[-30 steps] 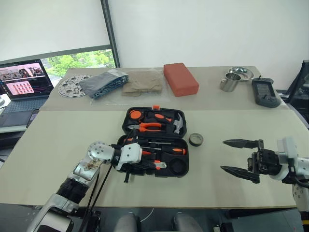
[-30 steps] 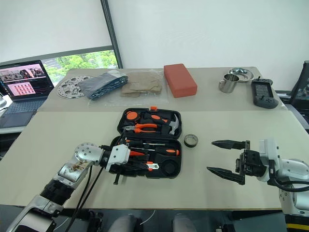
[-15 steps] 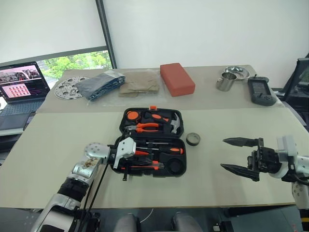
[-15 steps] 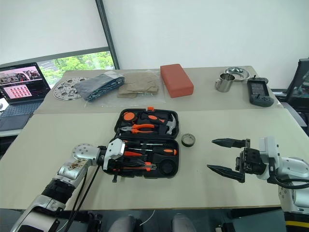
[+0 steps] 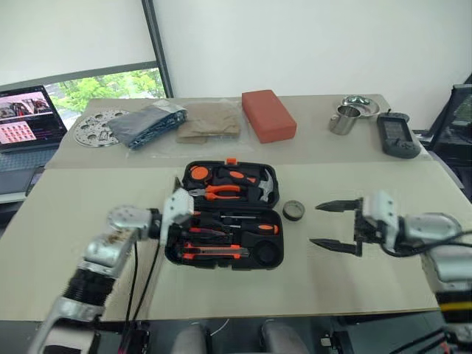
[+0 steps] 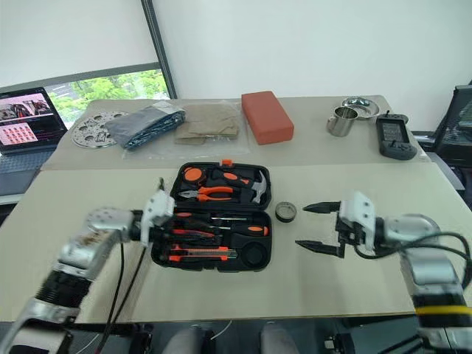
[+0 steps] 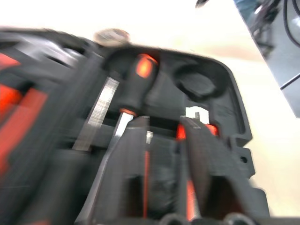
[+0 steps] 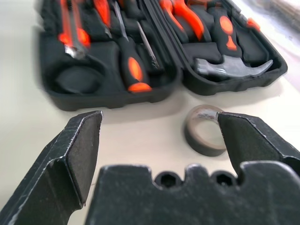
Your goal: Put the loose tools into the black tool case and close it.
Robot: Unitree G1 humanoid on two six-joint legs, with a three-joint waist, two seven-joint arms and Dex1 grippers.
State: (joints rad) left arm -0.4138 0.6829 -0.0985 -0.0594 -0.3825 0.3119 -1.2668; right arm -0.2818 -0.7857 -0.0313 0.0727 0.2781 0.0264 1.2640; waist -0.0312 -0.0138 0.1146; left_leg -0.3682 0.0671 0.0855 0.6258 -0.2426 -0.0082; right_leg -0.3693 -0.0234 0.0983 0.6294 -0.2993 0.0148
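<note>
The black tool case (image 5: 177, 254) lies open mid-table, its near half holding screwdrivers (image 5: 251, 228) and an orange-and-black utility knife (image 5: 214, 254), its far half pliers and a hammer. The round recess (image 5: 267, 253) at the near right is bare. A small dark tape roll (image 5: 293, 211) lies on the table just right of the case, also in the right wrist view (image 8: 204, 136). My left gripper (image 5: 179, 214) hovers over the case's left edge, its fingers slightly parted with nothing between them (image 7: 164, 123). My right gripper (image 5: 317, 224) stands open, pointing at the roll from the right (image 8: 159, 119).
Along the back edge are a red-brown block (image 5: 268, 115), a metal cup (image 5: 341, 119), a steel bowl (image 5: 360, 105) and a dark handheld device (image 5: 397, 136). Bagged cloths (image 5: 155, 122), a perforated metal disc (image 5: 96, 127) and a laptop (image 5: 26, 122) sit at the back left.
My left gripper rose off the case's near-left corner and its fingers parted. My right gripper moved in toward the tape roll. The camera has shifted too.
</note>
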